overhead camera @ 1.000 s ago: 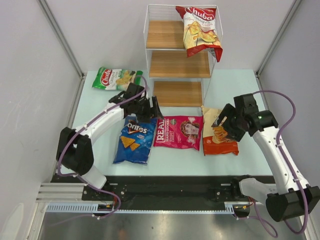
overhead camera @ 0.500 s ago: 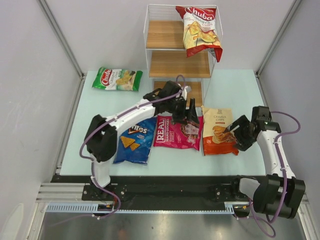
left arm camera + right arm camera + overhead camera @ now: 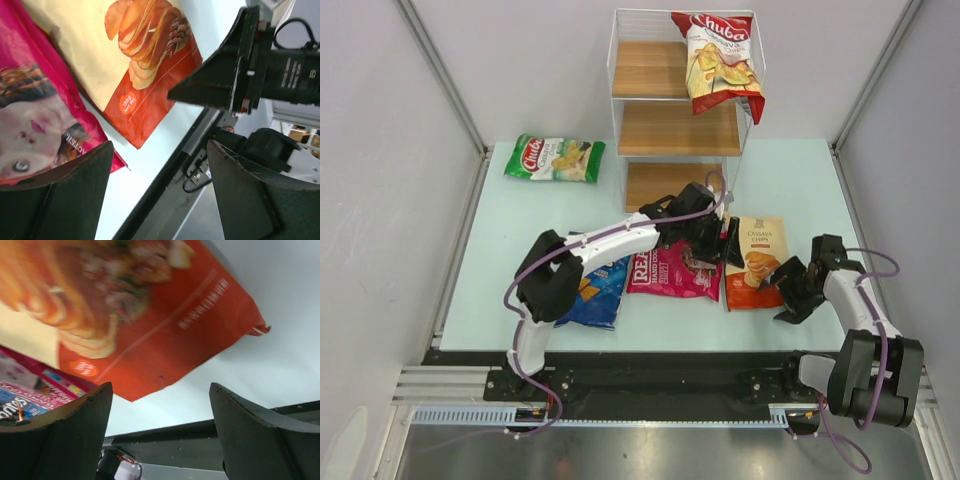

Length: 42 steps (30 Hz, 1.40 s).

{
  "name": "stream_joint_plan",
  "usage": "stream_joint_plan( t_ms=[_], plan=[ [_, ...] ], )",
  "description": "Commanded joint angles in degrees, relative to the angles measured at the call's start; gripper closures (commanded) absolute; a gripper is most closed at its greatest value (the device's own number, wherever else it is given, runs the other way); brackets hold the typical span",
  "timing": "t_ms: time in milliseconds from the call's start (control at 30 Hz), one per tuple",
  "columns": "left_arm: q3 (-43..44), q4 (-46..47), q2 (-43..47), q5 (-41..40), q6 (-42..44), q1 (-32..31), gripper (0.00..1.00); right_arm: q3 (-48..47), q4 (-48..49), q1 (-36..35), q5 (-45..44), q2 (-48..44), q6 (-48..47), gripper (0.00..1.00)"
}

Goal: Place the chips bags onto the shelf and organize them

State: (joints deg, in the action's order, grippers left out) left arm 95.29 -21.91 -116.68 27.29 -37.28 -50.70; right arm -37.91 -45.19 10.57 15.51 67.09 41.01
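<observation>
Left end effector [image 3: 720,245] and right end effector [image 3: 790,291], wide open and empty, flank the glossy orange-and-cream chips bag [image 3: 757,262]; best to pinch its edge firmly

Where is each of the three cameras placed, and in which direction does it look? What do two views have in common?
Top external: above and behind the bases, looking down on the table and the shelf; both arms show, left gripper and right gripper.
Left wrist: low over the pink bag, facing the orange-and-cream bag and the right gripper; own fingers frame the bottom.
Right wrist: low over the table, facing the orange-and-cream bag's red end; own fingers below.
Shared: both wrist views show the orange-and-cream and pink bags.
</observation>
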Motion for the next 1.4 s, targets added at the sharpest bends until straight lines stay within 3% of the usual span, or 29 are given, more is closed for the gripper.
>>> stream_joint_plan(
  t_ms=[0, 267, 700, 867, 1033, 1100, 1233, 1367],
  plan=[
    [2.01, 4.5, -1.7, -5.21, 2.56, -2.03, 0.19, 3.98, 1.86, 0.24, 2.86, -2.57, 1.96, 0.17],
    [2.71, 5.83, -4.43, -14.43, 5.28, -3.88, 0.19, 6.18, 2.04, -0.2, 3.12, -4.34, 1.52, 0.18],
    [12.55, 3.02, -15.58, -20.34, 4.67, -3.97, 0.19, 6.36, -0.51, -3.01, 3.39, -4.6, 0.21, 0.24],
    [9.93, 2.84, -15.77, -22.72, 4.67, -3.97, 0.19, 6.36, -2.01, -3.71, 2.69, -5.65, -0.41, 0.23],
    [7.38, 5.91, -16.65, -18.34, 3.35, -3.97, 0.19, 6.36, -2.36, -4.33, 3.3, -6.27, -0.41, 0.23],
    [4.84, 10.38, -16.56, -15.79, 2.48, -3.88, 0.19, 6.45, -2.27, -4.41, 3.56, -6.62, -0.67, 0.23],
    [1.4, 24.33, -17.35, -2.28, -0.51, -3.97, 0.21, 6.36, -1.31, -5.12, 5.05, -7.41, -1.64, 0.21],
    [1.4, 30.43, -18.49, 1.62, -5.34, -4.59, 0.26, 6.45, -1.3, -4.86, 6.02, -8.9, -1.38, 0.2]
  ],
)
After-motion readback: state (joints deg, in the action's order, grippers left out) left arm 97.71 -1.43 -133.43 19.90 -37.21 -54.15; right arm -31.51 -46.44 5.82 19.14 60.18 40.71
